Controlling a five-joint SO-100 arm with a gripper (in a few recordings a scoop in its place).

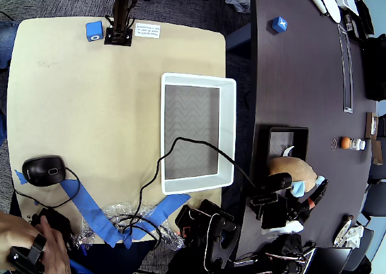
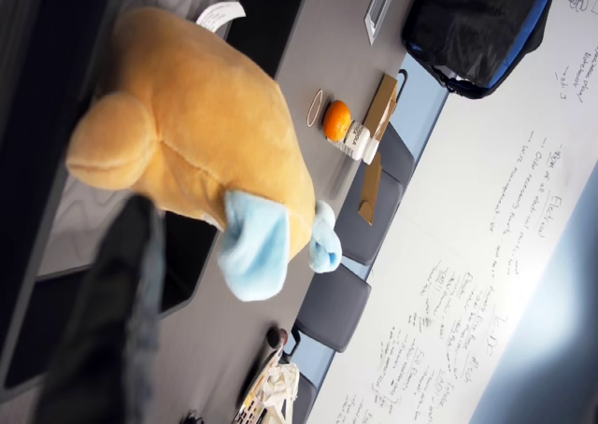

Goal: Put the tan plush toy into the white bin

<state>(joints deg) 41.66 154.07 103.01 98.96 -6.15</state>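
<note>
Your toy (image 1: 294, 169) sits at the near end of the black tray (image 1: 288, 133) on the dark counter (image 1: 289, 75), at about 3 o'clock from the bin (image 1: 228, 135) in the overhead view, well apart from it. My gripper (image 1: 283, 183) is right at the toy's lower edge; one dark finger (image 2: 112, 303) blurs the wrist view's foreground, so I cannot tell whether it is gripping. The bin lies empty, open side up, ready to receive a drop.
</note>
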